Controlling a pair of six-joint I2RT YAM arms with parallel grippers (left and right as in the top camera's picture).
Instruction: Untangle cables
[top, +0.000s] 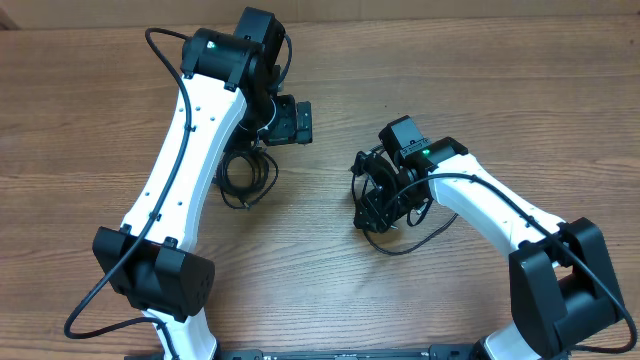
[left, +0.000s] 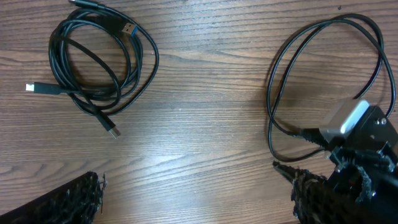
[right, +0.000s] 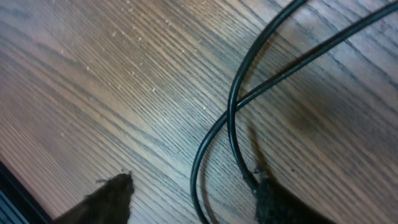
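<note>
Over the brown wooden surface (top: 320, 275), overhead, a coiled bundle of thin black cables (top: 248, 175) lies apart from a loose black cable loop (top: 400, 250), likely already separated. Left wrist: left end effector (left: 186, 199) spread, empty. Right wrist: right end effector (right: 193, 205) spread astride crossing strands (right: 231, 106).

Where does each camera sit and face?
Overhead: above the table, looking straight down at the left arm, right arm, coiled cable and loose loop.
Left wrist: on the left arm, looking down at both cables; left gripper at the bottom edge.
Right wrist: low over the loose loop; right gripper at the bottom.
Shared: all three show the loose loop.
</note>
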